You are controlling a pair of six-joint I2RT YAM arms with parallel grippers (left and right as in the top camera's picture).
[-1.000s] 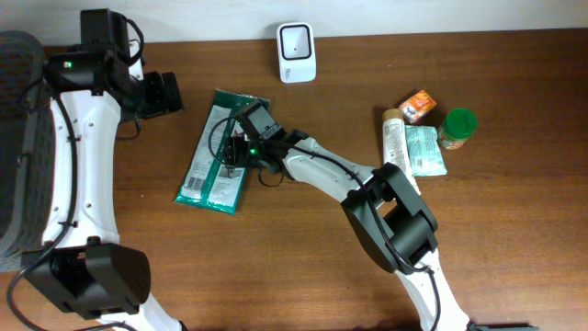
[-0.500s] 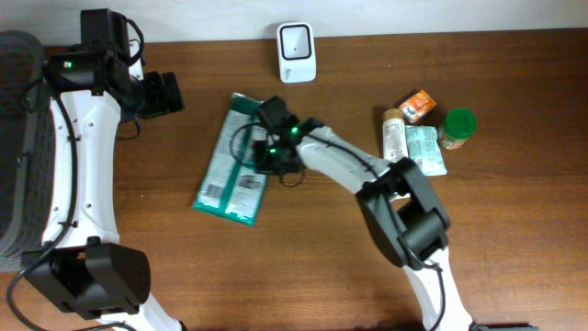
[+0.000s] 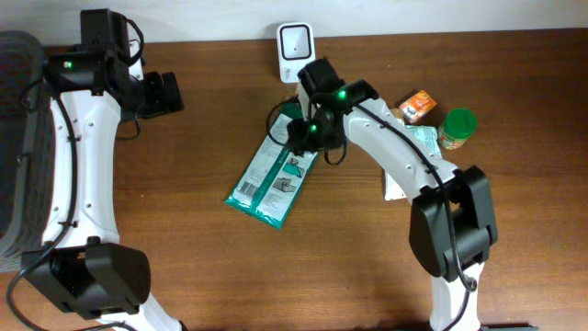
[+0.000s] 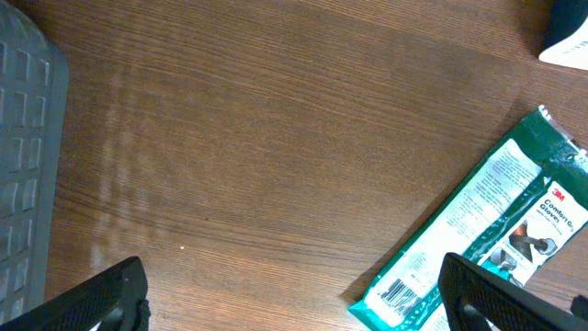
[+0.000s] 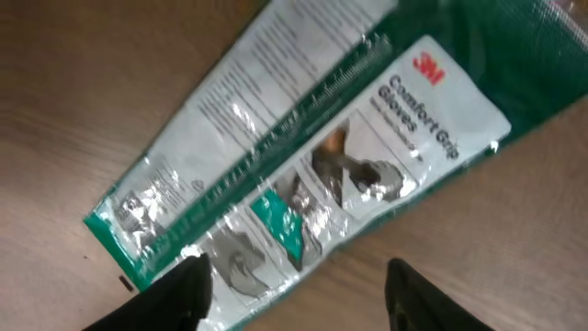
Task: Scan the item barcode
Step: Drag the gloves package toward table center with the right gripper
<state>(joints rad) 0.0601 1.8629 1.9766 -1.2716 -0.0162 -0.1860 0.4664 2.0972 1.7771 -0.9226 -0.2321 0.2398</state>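
Glove package (image 3: 276, 175) is laid flat on the wooden table (image 3: 184, 257), a little to the 9 o'clock side of the table's middle. It is slanted so that its length runs from 1 o'clock to 7 o'clock in the overhead view. It is a glossy green plastic pack. Two white printed panels are seen on its upturned face: one of fine text, the other with a red 3M mark, the words "Comfort Grip Gloves" and pictures of gloves. What is inside cannot be made out through the print. A barcode (image 4: 397, 294) is shown face up at the 7 o'clock end. The white scanner (image 3: 296, 52) is stood at 12 o'clock of the package's upper end, near it but apart.

A jar (image 3: 457, 127) is set at 3 o'clock with its green lid on, so its contents are hidden. An orange box (image 3: 417, 106), a white tube (image 3: 393, 138) and a pale green sachet (image 3: 424, 150) are gathered beside it.

Over the package's 1 o'clock end the right gripper (image 5: 299, 285) is held, its fingers spread apart with nothing clamped between them. At 10 o'clock, well apart from the package, the left gripper (image 4: 294, 308) is held with fingers wide apart and empty.
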